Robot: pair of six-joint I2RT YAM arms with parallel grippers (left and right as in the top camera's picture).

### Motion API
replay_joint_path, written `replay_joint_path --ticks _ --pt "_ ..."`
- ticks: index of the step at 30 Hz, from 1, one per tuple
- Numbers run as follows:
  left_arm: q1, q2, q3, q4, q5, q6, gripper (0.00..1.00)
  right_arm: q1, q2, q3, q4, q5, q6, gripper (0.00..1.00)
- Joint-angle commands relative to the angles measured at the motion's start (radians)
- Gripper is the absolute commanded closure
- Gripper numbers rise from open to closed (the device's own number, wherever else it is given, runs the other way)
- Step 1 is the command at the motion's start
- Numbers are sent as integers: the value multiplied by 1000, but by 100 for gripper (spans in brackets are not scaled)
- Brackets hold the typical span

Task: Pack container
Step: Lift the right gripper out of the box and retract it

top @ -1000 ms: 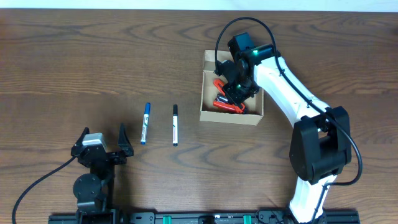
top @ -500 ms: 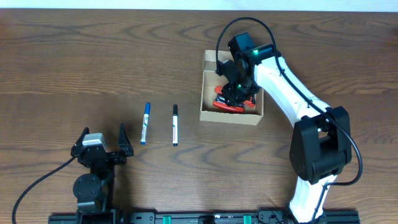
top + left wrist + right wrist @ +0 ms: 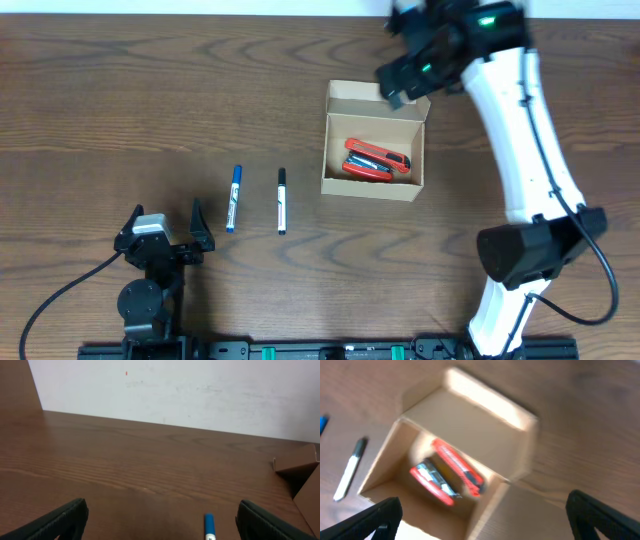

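Observation:
The container (image 3: 369,188) is a small tan cardboard box right of centre, its flap lid (image 3: 377,98) open at the back. Red objects (image 3: 376,160) lie inside it. My right gripper (image 3: 404,78) hangs open and empty above the box's back right corner. In the right wrist view, which is blurred, the right gripper (image 3: 487,521) looks down into the container (image 3: 380,467) at the red objects (image 3: 446,474). My left gripper (image 3: 166,219) rests open near the front left edge. In its own view the left gripper (image 3: 160,525) holds nothing.
A blue marker (image 3: 234,198) and a black-capped marker (image 3: 281,200) lie side by side left of the box. The blue marker (image 3: 209,528) shows just ahead of the left fingers. The black-capped marker (image 3: 350,468) lies left of the box in the right wrist view.
My right gripper has opened, lifted out of the box and moved up and to the back right. The red objects stay in the box. The left arm has not moved.

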Motion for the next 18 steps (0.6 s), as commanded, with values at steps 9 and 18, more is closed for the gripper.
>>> replay_joint_path --ticks 9,18 --pt "0 -6 -18 -41 -19 0 5 -230 -8 148 -135 346 145 1" --pt "0 -6 -18 -41 -19 0 5 -441 -9 148 -121 359 243 1"
